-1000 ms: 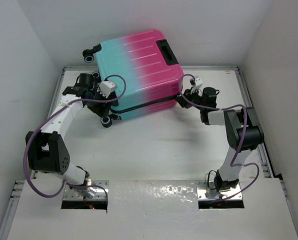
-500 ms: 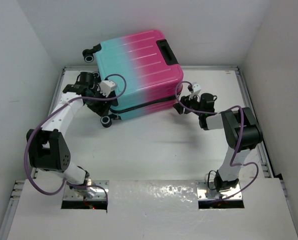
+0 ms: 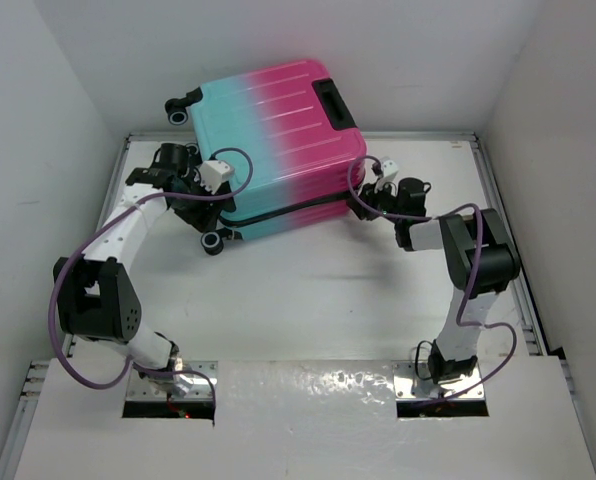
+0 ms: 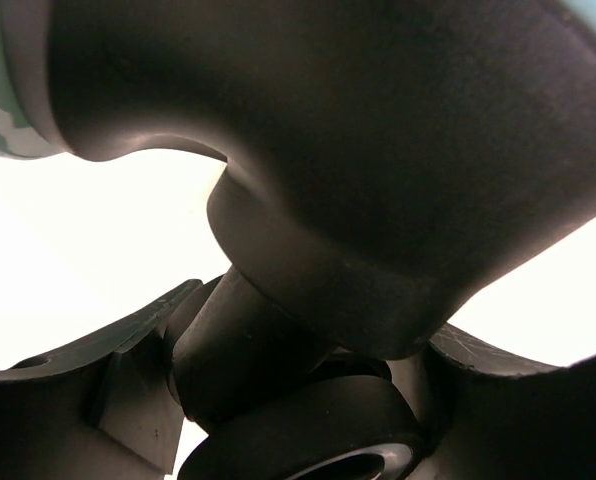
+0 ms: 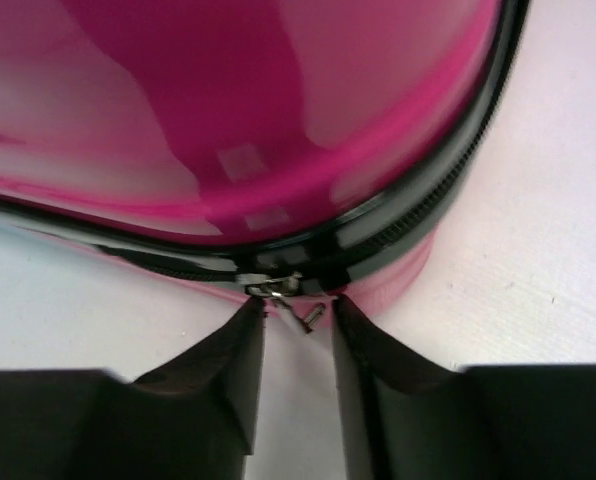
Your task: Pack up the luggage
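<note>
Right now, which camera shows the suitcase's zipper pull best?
The right wrist view: the zipper pull sits close and sharp on the luggage. From the top it is too small to see; the left wrist view shows only a wheel.

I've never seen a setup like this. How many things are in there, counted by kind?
Suitcase, pink to turquoise: 1
Robot arms: 2 (left arm, right arm)
Total: 3
</note>
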